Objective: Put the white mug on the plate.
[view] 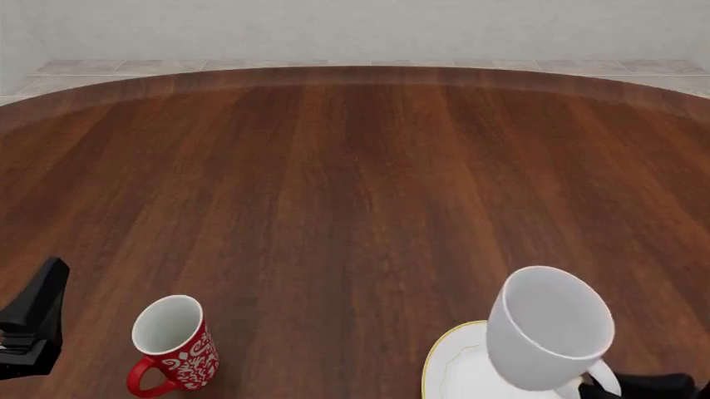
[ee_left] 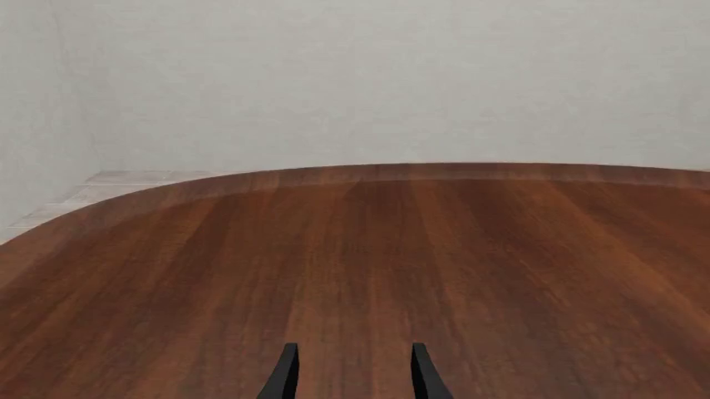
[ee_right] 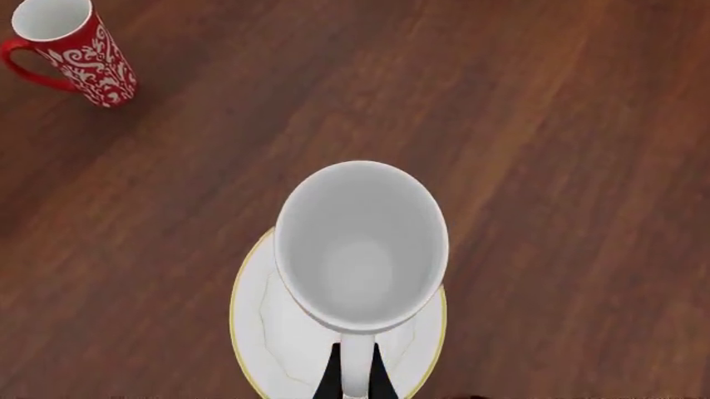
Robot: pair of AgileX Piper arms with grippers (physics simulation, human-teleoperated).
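The white mug (view: 549, 328) hangs tilted over the plate (view: 453, 370), near the table's front right. My right gripper (ee_right: 352, 376) is shut on the mug's handle, with the black fingers pinching it from both sides. In the right wrist view the white mug (ee_right: 361, 249) covers the middle of the gold-rimmed plate (ee_right: 258, 332). I cannot tell whether the mug's base touches the plate. My left gripper (view: 33, 324) stands at the front left edge, far from both. Its fingers (ee_left: 284, 374) are open over bare wood with nothing between them.
A red mug (view: 172, 345) with white patterning stands upright at the front left, between my left gripper and the plate; it also shows in the right wrist view as the red mug (ee_right: 66, 50). The brown wooden table (view: 355, 183) curves away at the back.
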